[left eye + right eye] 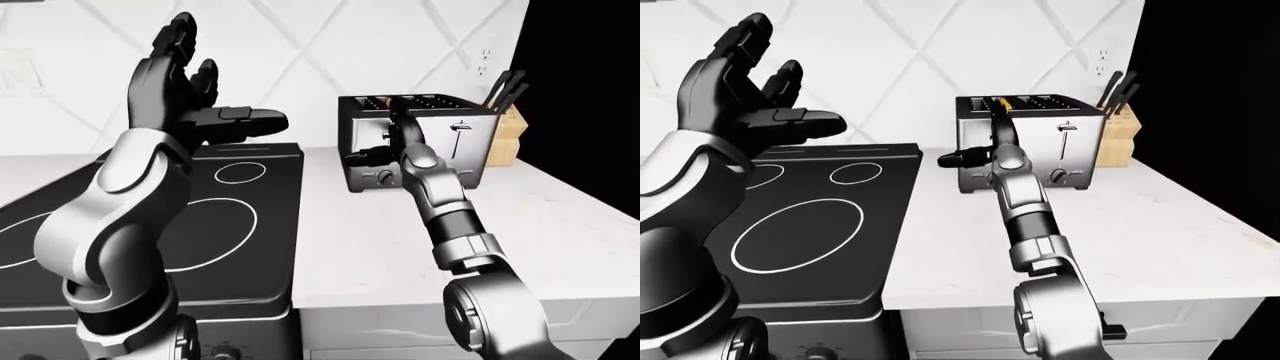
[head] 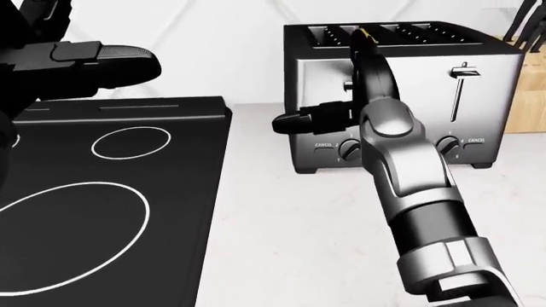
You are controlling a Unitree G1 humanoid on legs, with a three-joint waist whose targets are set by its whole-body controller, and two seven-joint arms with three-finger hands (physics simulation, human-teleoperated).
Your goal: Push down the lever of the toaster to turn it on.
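A silver toaster (image 2: 482, 77) with several slots stands on the white counter (image 2: 290, 243), at the top right of the head view. Its right lever (image 2: 461, 73) is up and in plain sight. Its left lever is mostly hidden behind my right hand (image 2: 354, 77). That hand is open, fingers pointing up along the toaster's face to its top edge, and its thumb (image 2: 303, 118) sticks out to the left. My left hand (image 1: 190, 90) is open and empty, raised high over the stove.
A black glass stovetop (image 2: 111, 211) with white ring marks fills the left. A wooden knife block (image 1: 505, 135) stands right of the toaster. A wall outlet (image 1: 484, 60) is above it. The counter ends at a dark area on the right.
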